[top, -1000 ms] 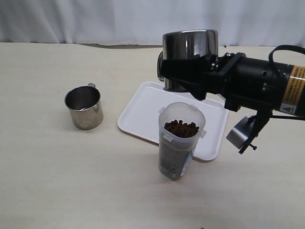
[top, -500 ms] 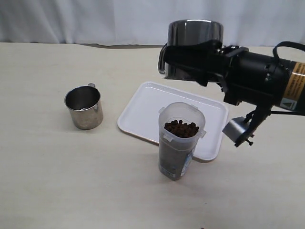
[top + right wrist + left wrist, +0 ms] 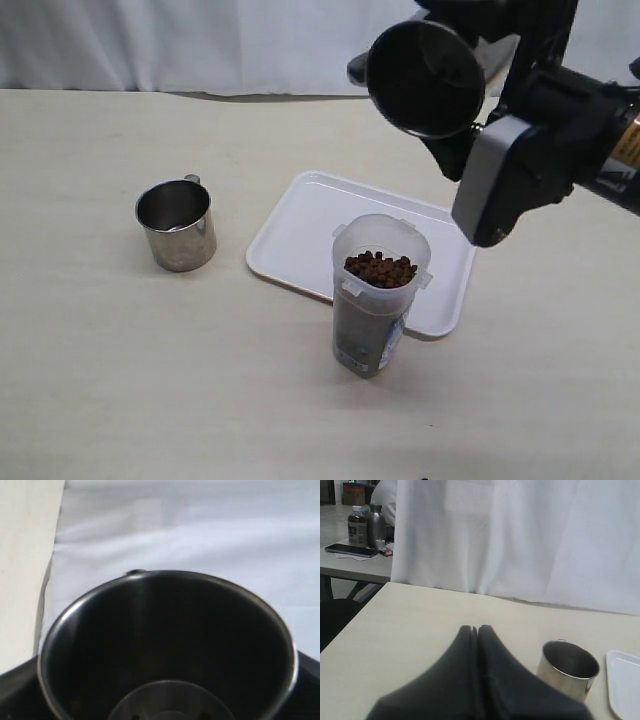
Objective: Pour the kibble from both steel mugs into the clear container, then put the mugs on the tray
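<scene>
One steel mug (image 3: pixel 425 78) hangs high over the far side of the white tray (image 3: pixel 300 225), tipped on its side with its dark mouth facing outward. My right gripper (image 3: pixel 452 148) holds it. In the right wrist view that mug (image 3: pixel 165 645) fills the picture and no pellets show inside. The clear container (image 3: pixel 380 320) stands upright at the tray's near edge, filled almost to the rim with kibble (image 3: pixel 380 268). The other steel mug (image 3: pixel 177 225) stands upright on the table to the left, looking empty. My left gripper (image 3: pixel 477 629) is shut on nothing, well short of that mug (image 3: pixel 567 672).
A white curtain hangs along the table's far edge. In the left wrist view the tray's corner (image 3: pixel 625 685) lies just past the mug. Another table (image 3: pixel 355 562) carrying bottles and a phone stands beyond the curtain.
My right arm has lifted its mug higher and rolled it, so the mouth now faces outward instead of showing the side wall. The container, the tray and the left mug have not moved.
</scene>
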`<state>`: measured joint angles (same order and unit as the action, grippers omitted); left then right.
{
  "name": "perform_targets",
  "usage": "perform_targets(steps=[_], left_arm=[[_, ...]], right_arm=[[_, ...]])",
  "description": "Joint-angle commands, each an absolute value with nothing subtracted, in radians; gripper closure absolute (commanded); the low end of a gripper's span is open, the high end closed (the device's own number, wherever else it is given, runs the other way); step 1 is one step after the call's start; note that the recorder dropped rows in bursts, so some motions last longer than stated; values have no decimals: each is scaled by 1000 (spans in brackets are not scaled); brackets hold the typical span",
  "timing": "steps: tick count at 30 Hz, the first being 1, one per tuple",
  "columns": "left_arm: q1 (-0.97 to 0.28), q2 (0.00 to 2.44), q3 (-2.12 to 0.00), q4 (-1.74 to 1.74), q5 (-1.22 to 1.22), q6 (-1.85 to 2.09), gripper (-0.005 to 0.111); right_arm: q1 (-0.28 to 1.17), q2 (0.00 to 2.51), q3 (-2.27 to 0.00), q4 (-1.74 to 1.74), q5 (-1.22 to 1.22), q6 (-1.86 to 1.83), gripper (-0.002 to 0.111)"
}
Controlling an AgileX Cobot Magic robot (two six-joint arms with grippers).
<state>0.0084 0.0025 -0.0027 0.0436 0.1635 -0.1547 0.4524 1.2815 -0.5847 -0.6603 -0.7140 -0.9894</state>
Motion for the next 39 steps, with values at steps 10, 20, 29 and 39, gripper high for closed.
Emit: perform_targets(steps=[10, 20, 29, 39], left_arm=[[0, 0, 0, 41, 151, -158, 107], [0, 0, 0, 41, 151, -158, 107], [0, 0, 0, 41, 151, -158, 107], [0, 0, 0, 41, 151, -158, 107]], right_arm=[[456, 1279, -593, -316, -731, -644, 103], [456, 1279, -593, 17, -728, -210, 103], [456, 1279, -593, 75, -733, -188, 103], [456, 1279, -593, 75, -721, -241, 103]])
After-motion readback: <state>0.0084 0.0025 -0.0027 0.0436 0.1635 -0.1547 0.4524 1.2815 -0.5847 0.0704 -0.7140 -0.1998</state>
